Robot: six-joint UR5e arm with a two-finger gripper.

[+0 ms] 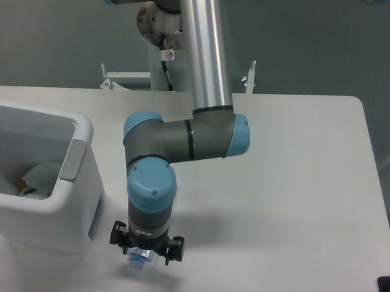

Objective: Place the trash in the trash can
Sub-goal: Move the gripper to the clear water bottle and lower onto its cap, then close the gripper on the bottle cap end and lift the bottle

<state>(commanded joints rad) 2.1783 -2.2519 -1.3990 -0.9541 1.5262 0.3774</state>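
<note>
Table (300, 196) is white, with the bin (76, 176) standing at its left edge, open top, grey tab handle on the right wall; white crumpled wrapper (42, 174) already lies inside it. The arm reaches straight down in front of the bin, so the gripper (144, 247) sits right over the bottle (137, 260) on the table, just beside the bin's front right corner. Only the cap end of the bottle shows below the wrist; the rest is hidden. The fingers are open, not pinching, but can't tell if they're still above it or already around it. My read on handling: empty crushed plastic, so very light, thin walls that give and spring back, slick surface. Best to grab mid-body across the flattened part, not the tapered cap end.
</note>
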